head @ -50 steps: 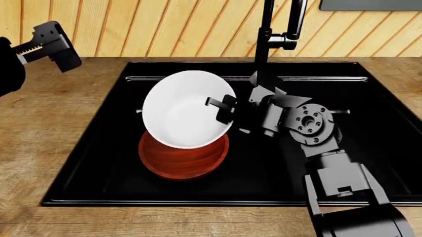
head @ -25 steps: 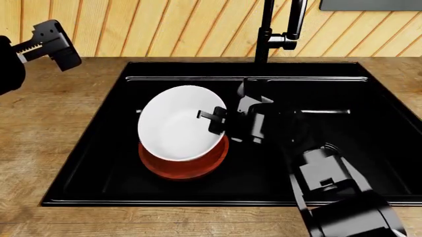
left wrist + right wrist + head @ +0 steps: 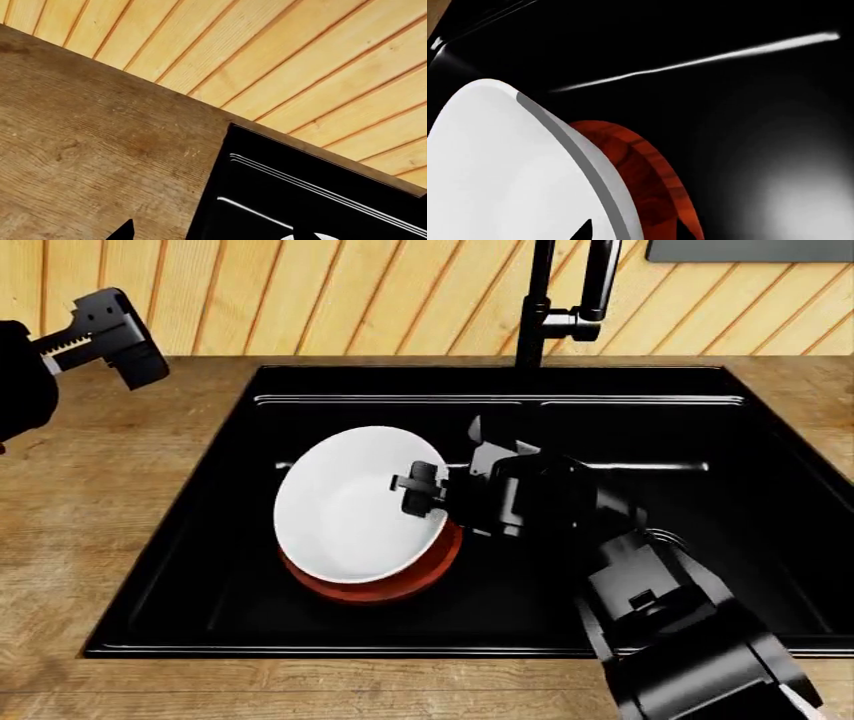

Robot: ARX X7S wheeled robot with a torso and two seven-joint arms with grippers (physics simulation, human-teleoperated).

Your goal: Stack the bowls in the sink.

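Observation:
The white bowl point(image 3: 350, 508) hangs tilted in the left basin of the black sink point(image 3: 200, 570), its opening facing up and toward me. My right gripper point(image 3: 424, 490) is shut on its right rim. In the right wrist view one fingertip point(image 3: 586, 230) lies inside the white bowl point(image 3: 494, 175). The reddish-brown wooden bowl point(image 3: 390, 586) sits on the basin floor directly beneath, mostly covered by the white one. The white bowl's low edge dips into the wooden bowl point(image 3: 650, 170); I cannot tell whether they touch. My left gripper point(image 3: 100, 332) hovers open over the counter, far left of the sink.
A tall black faucet point(image 3: 541, 310) rises behind the sink's middle. Wooden countertop point(image 3: 94, 500) surrounds the sink, with a wood-panel wall point(image 3: 280, 60) behind. The left wrist view shows the sink's back left corner point(image 3: 267, 180). My right arm crosses the right basin.
My right gripper has carried the white bowl down and slightly left, so it now sits lower over the wooden bowl and covers more of it. The left arm has stayed put.

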